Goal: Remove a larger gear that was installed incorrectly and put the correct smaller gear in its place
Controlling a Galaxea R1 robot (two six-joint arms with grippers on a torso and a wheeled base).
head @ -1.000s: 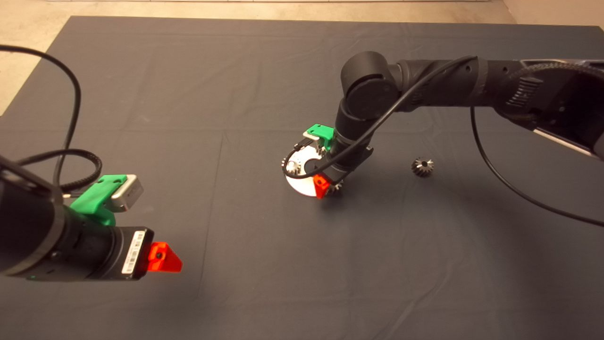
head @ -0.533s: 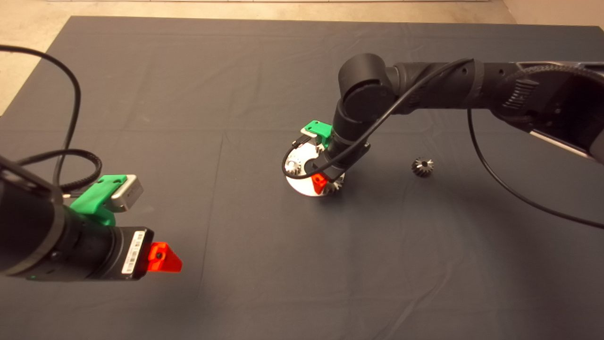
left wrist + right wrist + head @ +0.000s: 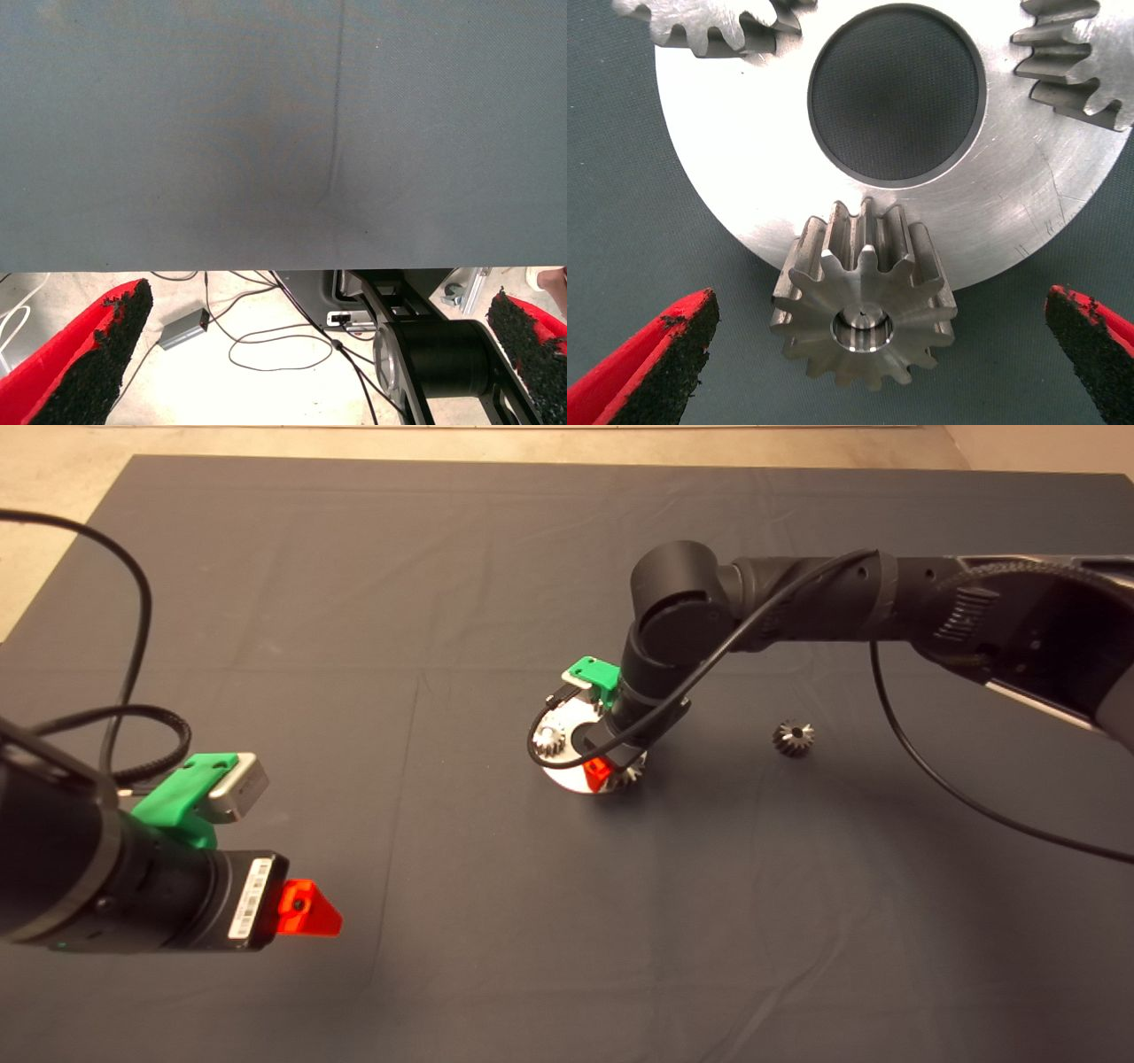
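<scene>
Lowered a little further over the silver disc [image 3: 567,775], the right tool [image 3: 879,305] is now seen closer to the surface [image 3: 443,602] than in the earlier head frames: its one visible red finger [image 3: 598,772] shows smaller and tucked nearer the disc's rim, and the black elbow of the right arm [image 3: 678,598] is shifted slightly toward 7 o'clock. Nothing else is altered between the frames; the disc and the gears are found in the same places, and the left tool [image 3: 314,350] is held parked at the surface's 8 o'clock corner, with its fingers spread and nothing between them. In the right wrist view the right tool is released, its two pads set wide on either side of the larger gear [image 3: 864,341], which is not yet touched. The larger gear is seated at the disc's 5 o'clock rim, overhanging the edge, while two pale gears [image 3: 713,22] [image 3: 1076,66] are mounted elsewhere on the disc. The smaller gear [image 3: 793,738] is left on the surface at 3 o'clock from the disc, well apart. The descent is judged to be the approach for pulling the wrong gear; the closing of the fingers is still to be done, and the swap is not begun.
</scene>
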